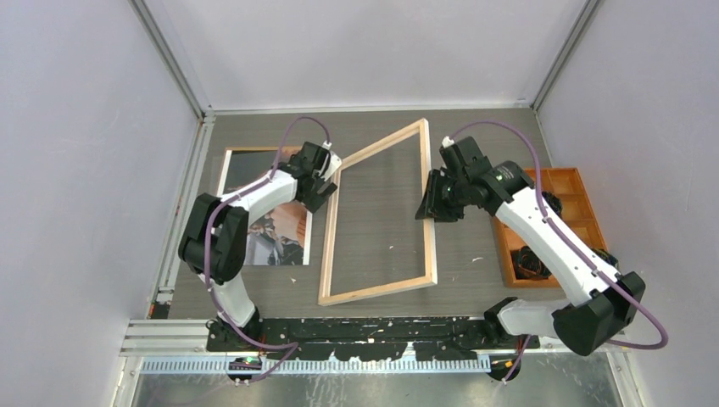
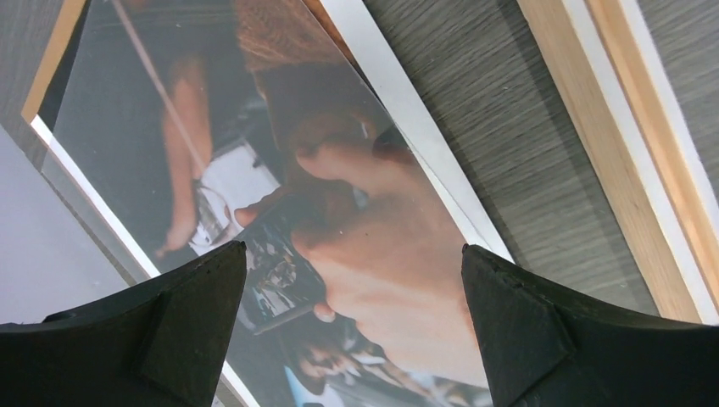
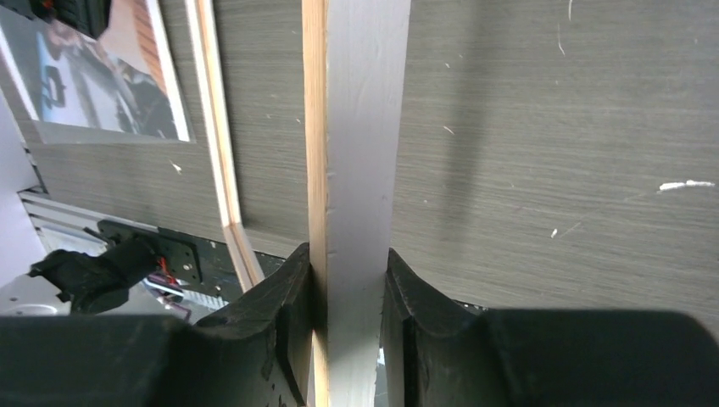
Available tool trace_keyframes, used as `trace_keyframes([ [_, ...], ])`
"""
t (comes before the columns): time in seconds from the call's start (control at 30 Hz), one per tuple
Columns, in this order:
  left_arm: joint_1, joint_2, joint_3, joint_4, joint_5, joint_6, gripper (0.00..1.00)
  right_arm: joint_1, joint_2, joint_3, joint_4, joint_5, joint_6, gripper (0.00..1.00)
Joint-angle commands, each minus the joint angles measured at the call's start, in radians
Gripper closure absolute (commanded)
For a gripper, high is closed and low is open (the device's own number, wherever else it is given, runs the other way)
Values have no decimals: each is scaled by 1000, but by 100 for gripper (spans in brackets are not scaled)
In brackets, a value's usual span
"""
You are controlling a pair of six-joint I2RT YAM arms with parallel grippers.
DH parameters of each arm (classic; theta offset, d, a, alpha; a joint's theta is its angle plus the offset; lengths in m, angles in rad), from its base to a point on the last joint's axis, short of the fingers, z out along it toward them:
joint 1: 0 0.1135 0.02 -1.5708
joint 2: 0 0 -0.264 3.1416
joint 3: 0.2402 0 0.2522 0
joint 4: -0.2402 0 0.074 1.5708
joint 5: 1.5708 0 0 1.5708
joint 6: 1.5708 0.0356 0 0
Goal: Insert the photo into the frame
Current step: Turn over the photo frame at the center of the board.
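Two hands engaged: the right hand [image 3: 349, 280] clamps the frame [image 3: 360, 127] by one rail, best lifted level; the left hand [image 2: 352, 254] hangs open above the photo [image 2: 212, 127].

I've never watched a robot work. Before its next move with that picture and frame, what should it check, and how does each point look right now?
1. Right pincer clamped on the frame: ok, a finger presses each side of one rail.
2. Left pincer open: ok, spread wide above the photo.
3. Photo picture side up: ok.
4. Photo apart from the frame: ok, a strip of table lies between them.
5. Frame lying flat on the table: cannot tell.
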Motion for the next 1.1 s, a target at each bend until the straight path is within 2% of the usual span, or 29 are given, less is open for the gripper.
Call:
trace_keyframes([
  [0.0,0,29,-14,56,-36,46,0,-3,-75,-105,49,61,-24,73],
  [0.17,-52,37,-52,113,-56,58,0,-4,-75,-145,31,184,-41,73],
  [0.3,-72,40,-69,112,-11,65,1,-17,-52,-198,51,270,-40,71],
  [0.5,-89,53,-66,108,-13,97,1,-65,19,-253,97,299,-65,71],
  [0.57,-90,69,-67,131,-23,107,1,-69,44,-262,119,320,-81,67],
  [0.77,-109,94,-55,121,7,83,1,-73,131,-289,197,377,-135,66],
  [1.07,-177,52,-112,111,31,92,1,-81,287,-286,282,379,-130,64],
])
